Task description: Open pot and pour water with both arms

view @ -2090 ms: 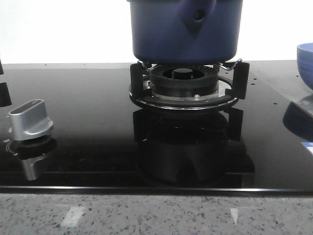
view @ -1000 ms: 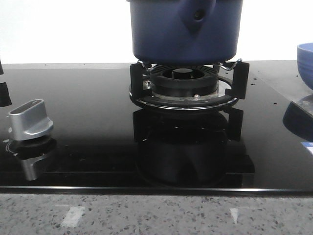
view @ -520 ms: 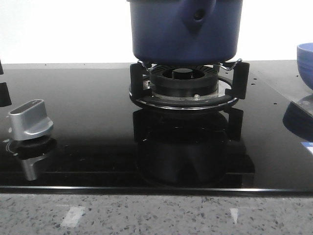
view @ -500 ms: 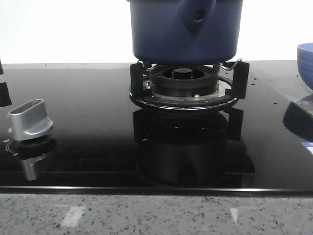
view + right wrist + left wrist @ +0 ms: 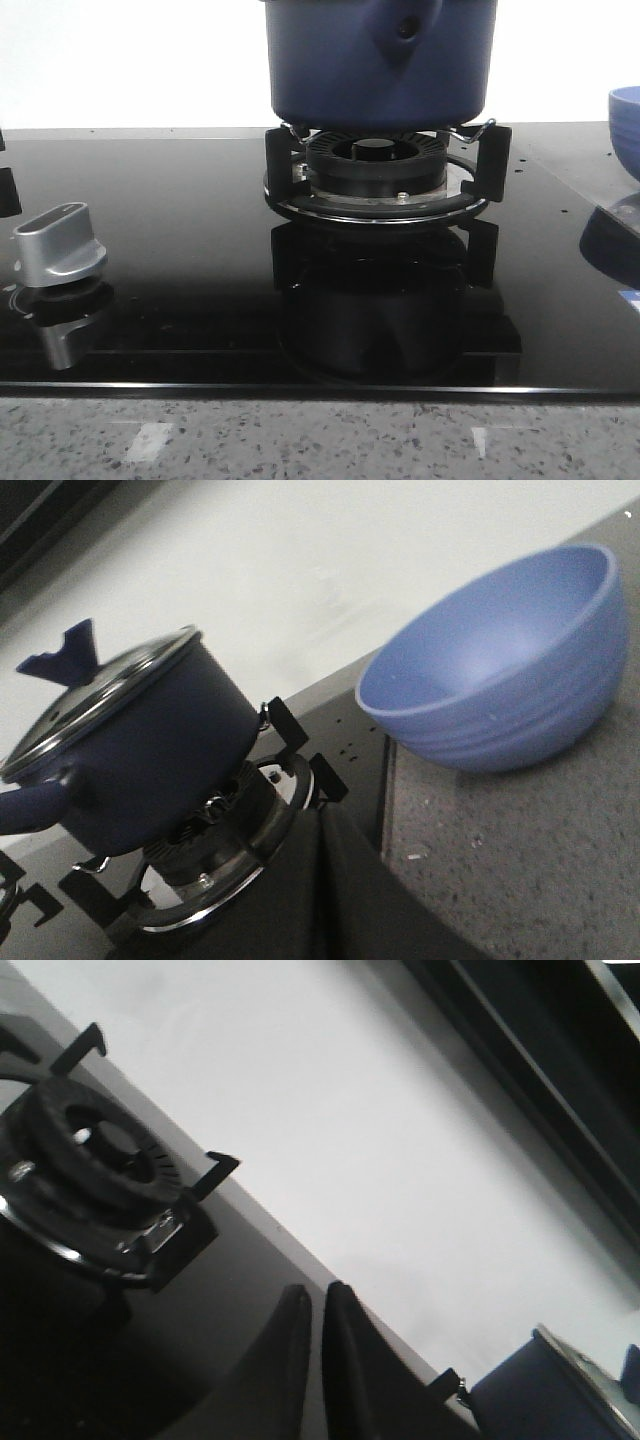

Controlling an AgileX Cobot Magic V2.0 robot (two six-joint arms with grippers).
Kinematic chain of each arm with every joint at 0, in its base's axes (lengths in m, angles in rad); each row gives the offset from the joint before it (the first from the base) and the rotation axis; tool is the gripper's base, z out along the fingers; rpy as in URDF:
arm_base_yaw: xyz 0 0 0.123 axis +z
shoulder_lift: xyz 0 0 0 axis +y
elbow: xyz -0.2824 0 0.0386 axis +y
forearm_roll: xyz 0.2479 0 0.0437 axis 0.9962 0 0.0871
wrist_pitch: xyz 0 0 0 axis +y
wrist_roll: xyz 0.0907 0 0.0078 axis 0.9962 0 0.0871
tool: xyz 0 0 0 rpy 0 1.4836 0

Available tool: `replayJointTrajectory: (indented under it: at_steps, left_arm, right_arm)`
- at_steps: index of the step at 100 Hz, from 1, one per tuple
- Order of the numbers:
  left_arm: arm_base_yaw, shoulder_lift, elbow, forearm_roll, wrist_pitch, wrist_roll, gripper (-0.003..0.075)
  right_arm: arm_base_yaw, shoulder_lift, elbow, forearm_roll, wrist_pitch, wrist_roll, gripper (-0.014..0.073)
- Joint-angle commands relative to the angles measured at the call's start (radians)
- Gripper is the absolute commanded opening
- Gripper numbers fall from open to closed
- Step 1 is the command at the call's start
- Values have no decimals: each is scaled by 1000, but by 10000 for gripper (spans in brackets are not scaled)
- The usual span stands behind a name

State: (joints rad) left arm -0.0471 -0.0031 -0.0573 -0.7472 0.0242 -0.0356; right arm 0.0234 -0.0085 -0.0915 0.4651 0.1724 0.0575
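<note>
- The pot [image 5: 380,62] sits on the burner [image 5: 377,170], lid [image 5: 95,695] still on, so I judge opening hasn't started.
- My left tool [image 5: 308,1305] has fingers pressed together, well apart from the pot; my right tool [image 5: 325,880] looks pressed together too.
- Next I'd spread a tool and reach the lid's knob [image 5: 62,652].
- Only the right wrist view shows lid and whole bowl [image 5: 500,670] beside the burner.

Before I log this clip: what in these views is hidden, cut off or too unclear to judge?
- Front view: the pot is cut off by the top edge, so its lid cannot be seen; neither arm appears.
- Front view: the blue bowl is cropped by the right edge.
- Right wrist view: the lid is on, hiding any water; the right pincer is a dark blur.
- Left wrist view: the pot sits cropped in the corner.
</note>
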Motion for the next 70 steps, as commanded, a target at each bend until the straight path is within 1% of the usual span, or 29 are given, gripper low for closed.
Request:
replayJointTrajectory:
  at_steps: [1,9,18,23,33,39,49,59,64,70]
  left_arm:
    - [-1,9,-120,65,12,7,-20]
    - [-1,69,-223,112,115,36,-20]
    - [-1,161,-337,114,238,164,-20]
    - [-1,214,-413,112,316,237,-20]
    - [-1,312,-531,99,416,356,-20]
    - [-1,364,-583,82,446,390,-20]
    - [-2,431,-648,38,490,454,-20]
    - [-39,482,-671,-57,491,538,-19]
    - [-69,506,-676,-125,481,601,-16]
    - [-108,536,-680,-196,479,705,0]
  right_arm:
    - [-2,17,-133,-102,25,-36,-46]
    - [-2,84,-239,-182,106,-36,-46]
    - [-2,209,-357,-257,213,-36,-46]
    - [-2,277,-420,-270,266,-37,-46]
    - [-2,400,-541,-270,359,-37,-46]
    - [-2,459,-587,-270,387,-37,-46]
    - [0,521,-633,-270,387,-38,-46]
    - [6,556,-659,-266,391,-75,-41]
    - [13,558,-663,-262,391,-96,-9]
    - [28,559,-665,-261,389,-115,83]
